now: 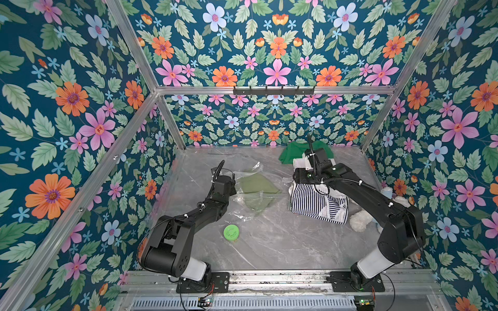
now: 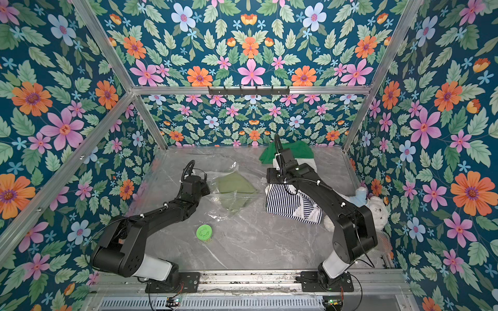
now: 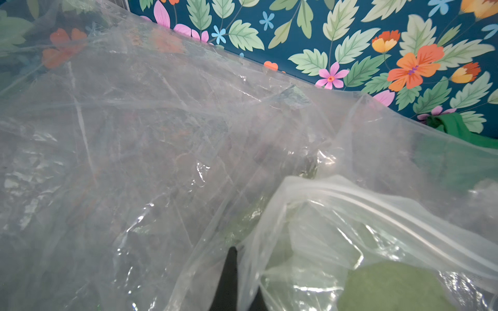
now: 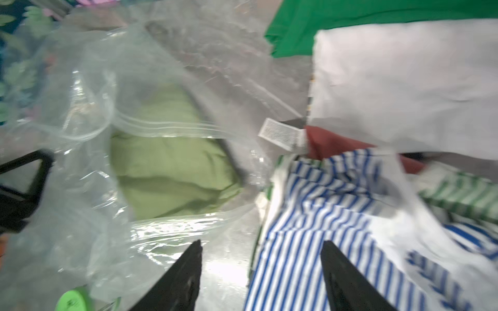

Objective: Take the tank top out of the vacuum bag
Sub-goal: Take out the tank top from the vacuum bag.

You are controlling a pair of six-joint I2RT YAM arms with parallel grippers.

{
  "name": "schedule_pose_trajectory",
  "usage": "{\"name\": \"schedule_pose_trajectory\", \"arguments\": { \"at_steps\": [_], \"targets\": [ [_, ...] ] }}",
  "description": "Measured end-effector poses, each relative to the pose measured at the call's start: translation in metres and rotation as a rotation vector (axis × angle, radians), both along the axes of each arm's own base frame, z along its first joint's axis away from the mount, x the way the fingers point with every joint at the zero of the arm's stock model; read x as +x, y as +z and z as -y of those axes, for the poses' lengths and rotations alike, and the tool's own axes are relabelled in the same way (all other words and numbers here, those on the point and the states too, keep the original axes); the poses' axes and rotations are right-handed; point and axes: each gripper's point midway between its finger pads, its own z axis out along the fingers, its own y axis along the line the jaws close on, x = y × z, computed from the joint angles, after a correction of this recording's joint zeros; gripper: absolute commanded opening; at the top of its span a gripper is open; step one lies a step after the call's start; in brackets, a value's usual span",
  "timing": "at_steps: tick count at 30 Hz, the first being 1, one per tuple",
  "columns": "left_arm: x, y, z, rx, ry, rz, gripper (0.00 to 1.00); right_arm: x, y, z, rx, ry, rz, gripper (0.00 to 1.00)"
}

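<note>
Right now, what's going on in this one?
The left gripper, jaws shut, appears to pinch the plastic of the vacuum bag, which lies on the table. The olive tank top sits inside the bag, by its zip mouth, which looks open. The right gripper hovers with jaws open between the bag and a striped garment, holding nothing. The tank top is not yet out.

a lab test booth: aluminium frame (image 1: 272,90), floral walls (image 1: 67,107), marble tabletop (image 1: 269,242).
</note>
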Motion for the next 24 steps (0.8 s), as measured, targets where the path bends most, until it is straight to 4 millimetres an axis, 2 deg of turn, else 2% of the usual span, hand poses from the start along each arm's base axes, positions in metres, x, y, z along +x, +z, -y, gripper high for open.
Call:
{"name": "schedule_pose_trajectory", "arguments": {
  "at_steps": [5,9,15,24],
  "targets": [
    [0.000,0.002,0.000,-0.004,-0.001,0.011,0.00,0.015,-0.044,-0.049,0.119,0.062,-0.119,0.71],
    [-0.003,-0.002,-0.001,-0.001,0.000,0.002,0.00,0.024,-0.066,-0.072,0.178,0.085,-0.189,0.71],
    [-0.003,-0.002,-0.001,-0.001,0.000,0.002,0.00,0.028,-0.103,-0.082,0.192,0.079,-0.293,0.70],
    [-0.003,-0.004,-0.001,0.000,-0.001,-0.003,0.00,0.018,-0.134,-0.093,0.197,0.091,-0.404,0.62]
  ]
}}
